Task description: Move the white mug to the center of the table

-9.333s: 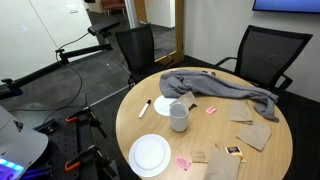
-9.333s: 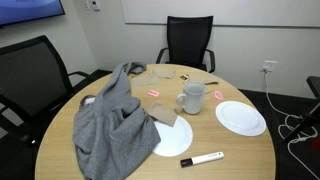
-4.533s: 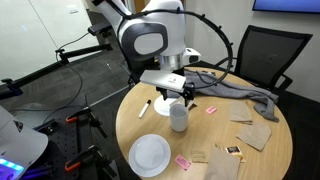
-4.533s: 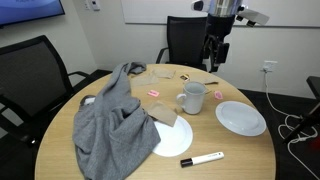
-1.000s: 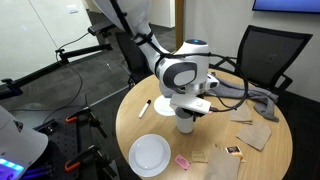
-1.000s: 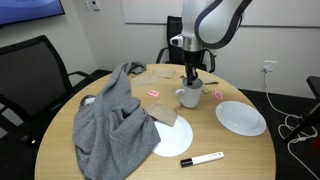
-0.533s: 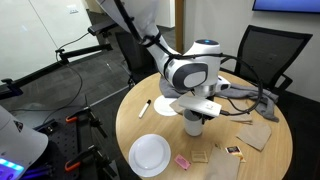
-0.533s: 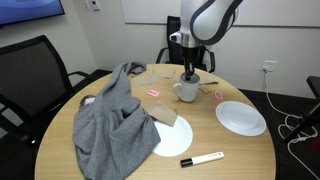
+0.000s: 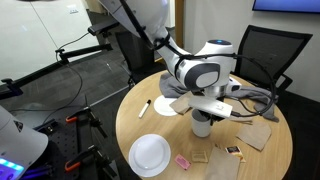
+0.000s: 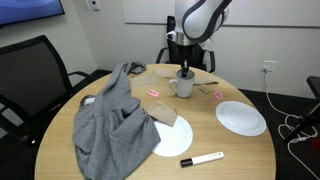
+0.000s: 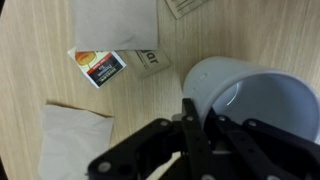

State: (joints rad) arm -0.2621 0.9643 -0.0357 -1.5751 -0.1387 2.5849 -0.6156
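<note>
White mug (image 10: 183,87) stands upright with the claw (image 10: 184,72) clamped on its rim, one finger inside, likely so it rides across the surface (image 10: 238,150) without tipping.

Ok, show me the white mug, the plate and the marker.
white mug (image 10: 180,90), in an exterior view, outer wall
plate (image 10: 241,117), in an exterior view, bare middle
marker (image 10: 205,158), in an exterior view, white barrel
</note>
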